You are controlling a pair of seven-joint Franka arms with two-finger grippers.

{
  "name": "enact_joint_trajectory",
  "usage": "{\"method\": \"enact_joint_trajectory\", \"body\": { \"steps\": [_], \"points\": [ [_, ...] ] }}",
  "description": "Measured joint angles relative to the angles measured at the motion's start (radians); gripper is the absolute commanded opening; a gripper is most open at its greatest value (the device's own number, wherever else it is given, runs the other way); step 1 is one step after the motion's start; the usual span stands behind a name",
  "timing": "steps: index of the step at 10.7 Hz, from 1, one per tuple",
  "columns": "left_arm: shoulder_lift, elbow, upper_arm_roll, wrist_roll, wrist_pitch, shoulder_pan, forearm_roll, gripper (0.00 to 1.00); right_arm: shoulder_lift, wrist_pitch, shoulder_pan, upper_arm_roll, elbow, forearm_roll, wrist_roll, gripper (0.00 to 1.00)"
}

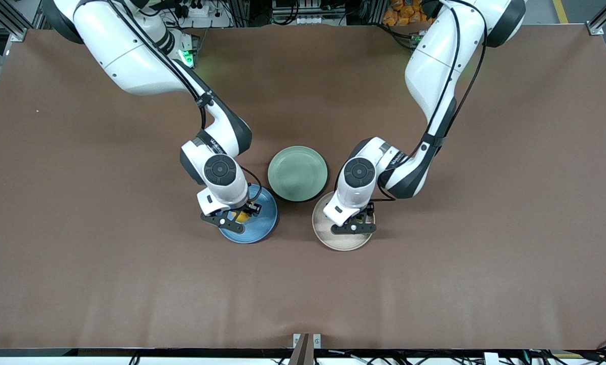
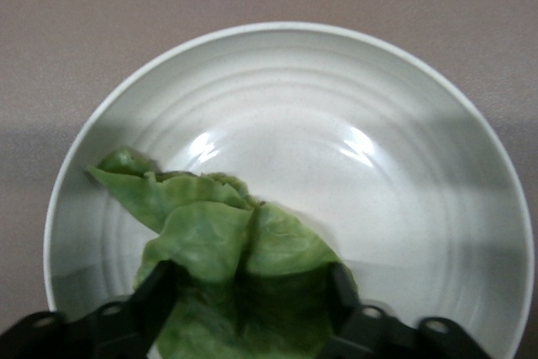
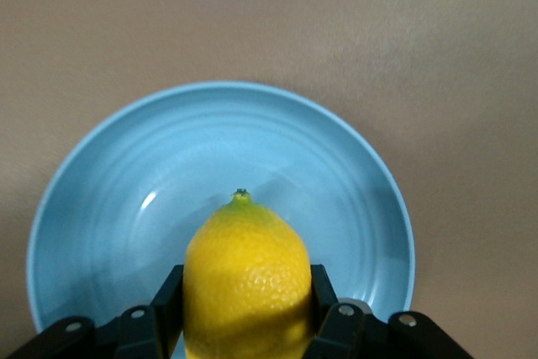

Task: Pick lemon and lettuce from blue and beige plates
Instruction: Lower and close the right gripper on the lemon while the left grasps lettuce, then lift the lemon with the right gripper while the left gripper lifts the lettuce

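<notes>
The yellow lemon [image 3: 248, 258] is over the blue plate [image 3: 151, 166], with my right gripper [image 3: 246, 300] shut on its two sides. From the front, that gripper [image 1: 234, 219] is low over the blue plate [image 1: 263, 223] and a bit of the lemon [image 1: 242, 216] shows. The green wrinkly lettuce [image 2: 214, 237] lies on the beige plate [image 2: 277, 31]. My left gripper [image 2: 250, 300] is down over it, open, one finger at each edge of the leaf. From the front, the left gripper [image 1: 354, 224] is low over the beige plate [image 1: 327, 234].
A pale mint-green plate [image 1: 297, 173] holding nothing sits between the two arms, farther from the front camera than the other two plates. Brown table surface [image 1: 434, 279] spreads all round them.
</notes>
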Motion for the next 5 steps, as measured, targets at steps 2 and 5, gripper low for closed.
{"method": "enact_joint_trajectory", "body": {
  "steps": [2,5],
  "points": [
    [-0.005,0.006,0.001,0.0,0.0,0.0,0.079,0.0,-0.033,-0.05,-0.013,-0.001,0.012,0.0,-0.052,0.28],
    [-0.018,0.016,0.004,0.0,0.0,0.001,0.103,0.0,-0.111,-0.152,-0.057,-0.004,0.013,0.009,-0.182,0.25]
  ]
}}
